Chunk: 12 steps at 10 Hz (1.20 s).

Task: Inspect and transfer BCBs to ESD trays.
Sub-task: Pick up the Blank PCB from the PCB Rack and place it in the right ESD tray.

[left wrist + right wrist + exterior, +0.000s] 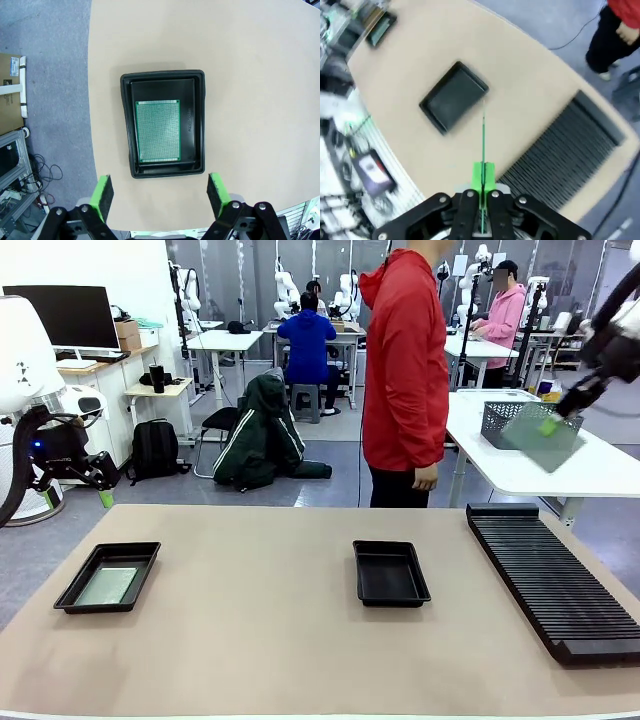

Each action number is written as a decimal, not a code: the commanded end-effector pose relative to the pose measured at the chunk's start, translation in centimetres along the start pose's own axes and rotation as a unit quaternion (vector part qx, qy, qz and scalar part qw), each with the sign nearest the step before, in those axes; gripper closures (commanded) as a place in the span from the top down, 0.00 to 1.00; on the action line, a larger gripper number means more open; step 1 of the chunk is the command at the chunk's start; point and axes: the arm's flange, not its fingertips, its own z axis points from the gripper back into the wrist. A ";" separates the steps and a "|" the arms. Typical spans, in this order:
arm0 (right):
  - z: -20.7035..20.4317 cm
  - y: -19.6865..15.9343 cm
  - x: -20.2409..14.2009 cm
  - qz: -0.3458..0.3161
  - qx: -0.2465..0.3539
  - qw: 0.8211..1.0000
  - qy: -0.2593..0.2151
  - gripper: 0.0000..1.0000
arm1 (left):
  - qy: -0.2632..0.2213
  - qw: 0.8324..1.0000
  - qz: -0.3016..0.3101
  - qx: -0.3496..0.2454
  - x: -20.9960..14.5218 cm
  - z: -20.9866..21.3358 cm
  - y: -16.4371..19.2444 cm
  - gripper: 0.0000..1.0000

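Across the big tan table [300, 640], one thin flat grey-green board [107, 586] lies in the left black plastic tray [75, 592] below the wide-open left gripper [159, 192], while the right gripper [553, 423] pinches another light, stiff, easily-cracked board [542, 437] by its edge, high above the table's far right.

front level, wrists overhead (shared table [280, 640])

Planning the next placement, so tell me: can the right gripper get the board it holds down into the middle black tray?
Probably yes. The right gripper is shut on a BCB held high above the table, and the middle tray sits empty with nothing over it; the person stands behind the far edge.
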 end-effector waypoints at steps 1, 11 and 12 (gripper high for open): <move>-5.7 1.1 0.9 -0.107 0.002 0.992 -0.071 0.02 | -0.004 1.000 0.001 -0.003 -0.1 -0.1 0.0 1.00; -29.7 3.9 -2.4 -0.316 0.176 0.931 -0.055 0.02 | -0.004 1.000 0.001 -0.003 -0.1 -0.1 0.0 1.00; -31.1 3.8 -2.8 -0.327 0.176 0.927 -0.055 0.02 | -0.004 1.000 0.001 -0.003 -0.1 -0.1 0.0 1.00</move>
